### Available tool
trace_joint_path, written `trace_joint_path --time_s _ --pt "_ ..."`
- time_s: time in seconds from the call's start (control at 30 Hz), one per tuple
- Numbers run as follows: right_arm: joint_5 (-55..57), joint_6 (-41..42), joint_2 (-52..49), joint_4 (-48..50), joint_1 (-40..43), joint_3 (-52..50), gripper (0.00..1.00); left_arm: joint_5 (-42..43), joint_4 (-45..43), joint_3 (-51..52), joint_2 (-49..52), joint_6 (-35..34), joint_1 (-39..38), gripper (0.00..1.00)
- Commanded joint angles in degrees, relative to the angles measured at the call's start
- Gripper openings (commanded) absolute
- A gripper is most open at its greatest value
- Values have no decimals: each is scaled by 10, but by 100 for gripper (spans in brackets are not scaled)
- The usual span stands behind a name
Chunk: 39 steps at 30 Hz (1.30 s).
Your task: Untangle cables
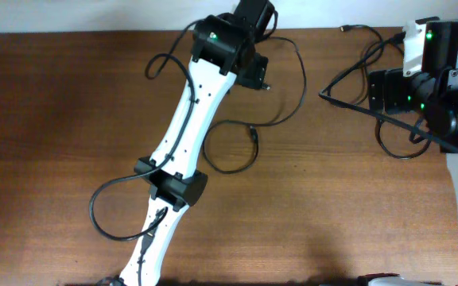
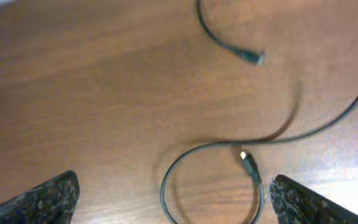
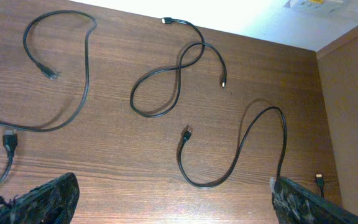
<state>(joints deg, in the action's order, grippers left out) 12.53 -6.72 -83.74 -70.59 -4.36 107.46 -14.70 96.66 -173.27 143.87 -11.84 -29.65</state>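
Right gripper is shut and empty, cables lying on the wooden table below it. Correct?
Not shut: the right wrist view shows the right gripper open, jaws wide apart. It is empty, with the cables lying on the wooden table below it.

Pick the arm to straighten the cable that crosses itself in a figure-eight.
Probably right. The right claw, open, faces the figure-eight cable; the left claw, also open, is over another cable.

I log the table (image 1: 332, 199) as brown wood grain, smooth, low sheen. The cables (image 3: 87, 71): matt black jackets. Plug (image 2: 248, 167) tip: bright metal. Left gripper (image 2: 174, 205) pads (image 2: 42, 202): dark, speckled, rough. Arm shell (image 1: 185, 111): smooth white plastic.
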Motion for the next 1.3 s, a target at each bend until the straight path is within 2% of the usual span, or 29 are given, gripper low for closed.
trace_joint_path --time_s 0.0,0.17,0.33,0.63,0.8,1.0,1.17,1.27 --pt "-3 -3 -3 -1 2 -2 99 -12 1 39 -12 23 5 99" --pt "-3 -3 -3 -1 2 -2 98 -21 1 41 -12 23 5 99" --pt "-3 -3 -3 -3 2 -2 98 106 1 55 -12 42 4 99" --pt "-3 -3 -3 -3 2 -2 98 101 1 122 -12 42 3 99" --pt "-3 -3 -3 -3 2 -2 98 66 -7 122 -12 42 3 99" --pt "-3 -3 -3 -3 2 -2 98 -63 -56 90 -67 21 -31 99" --pt "-3 -3 -3 -4 2 -2 98 -113 -46 86 -126 38 -42 99" --pt "-3 -3 -3 -6 2 -2 98 -181 -44 85 -144 38 -37 99"
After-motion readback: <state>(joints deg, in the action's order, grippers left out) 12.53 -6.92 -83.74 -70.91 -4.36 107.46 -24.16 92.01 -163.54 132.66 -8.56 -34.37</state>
